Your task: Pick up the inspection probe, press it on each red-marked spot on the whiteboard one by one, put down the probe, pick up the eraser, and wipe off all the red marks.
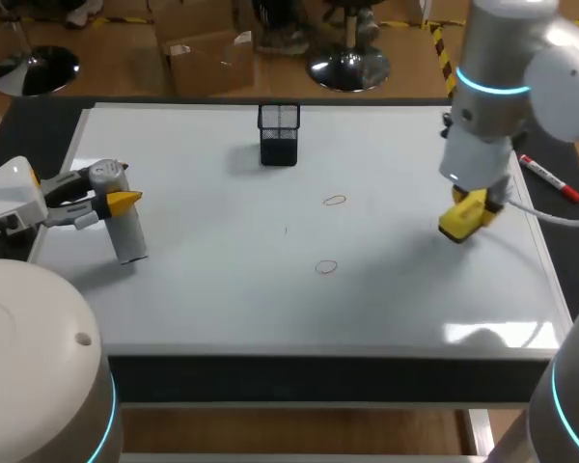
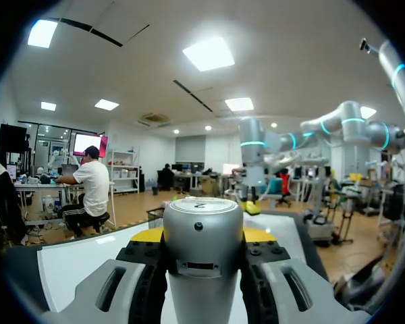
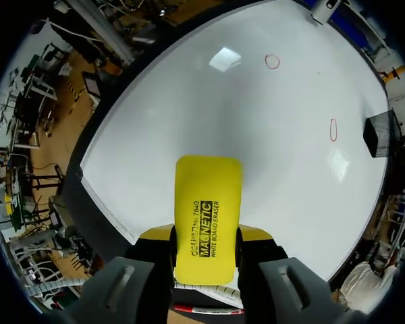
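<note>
The whiteboard [image 1: 222, 309] covers most of our tabletop [image 1: 39, 130]. Our left gripper [image 1: 114, 200] hangs over the board's left edge, its fingers clamped on the silver inspection probe [image 1: 127, 236], which tilts down toward the board. Our right gripper [image 1: 471, 210] hovers above the right side, its fingers gripping the yellow eraser [image 1: 458, 224]. A black mesh cup [image 1: 279, 133] stands at the far edge. One red mark [image 1: 335, 201] and another [image 1: 326, 267] lie mid-board, well apart from both tools.

We lose the lower end of the probe [image 2: 202, 223] past the left wrist view's edge, its body covering most yellow on our left gripper [image 2: 202, 235]; the eraser [image 3: 208, 216] hides much of our right gripper [image 3: 206, 233]; that dark speck [image 1: 286, 230] on the whiteboard [image 1: 222, 289] is too small to tell.
</note>
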